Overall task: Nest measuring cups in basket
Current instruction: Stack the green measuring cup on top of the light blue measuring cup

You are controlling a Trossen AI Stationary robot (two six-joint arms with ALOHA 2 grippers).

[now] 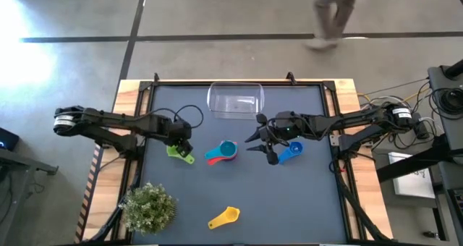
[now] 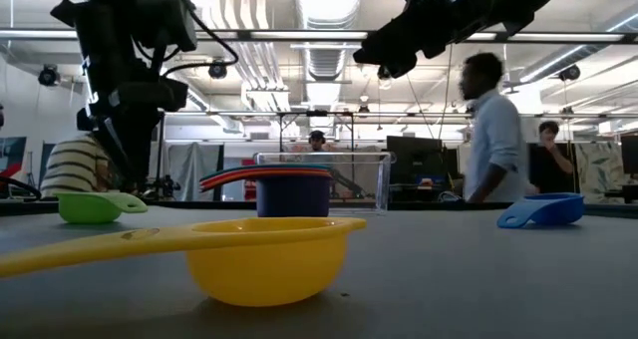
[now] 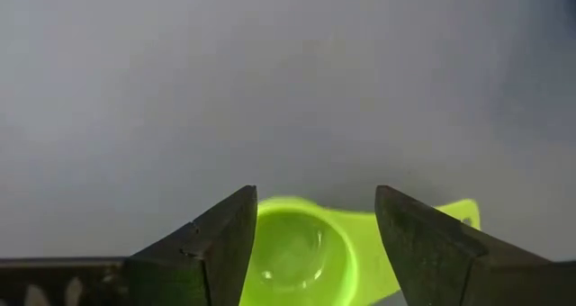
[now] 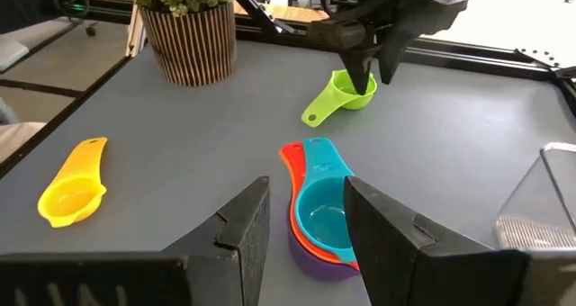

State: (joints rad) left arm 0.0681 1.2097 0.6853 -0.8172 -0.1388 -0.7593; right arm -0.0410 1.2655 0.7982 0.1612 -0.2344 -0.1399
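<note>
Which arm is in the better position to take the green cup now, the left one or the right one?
Left. The left claw is open with its fingers on either side of the green cup. The right claw, also open, is between the nested stack and the blue cup.

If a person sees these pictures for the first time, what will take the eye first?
Probably the bright stack of nested plastic measuring cups, teal on top, at the middle of the grey table. The open left gripper reaches down around the bowl of a lime green plastic cup. The open right gripper hangs between the stack and a lone blue cup.
</note>
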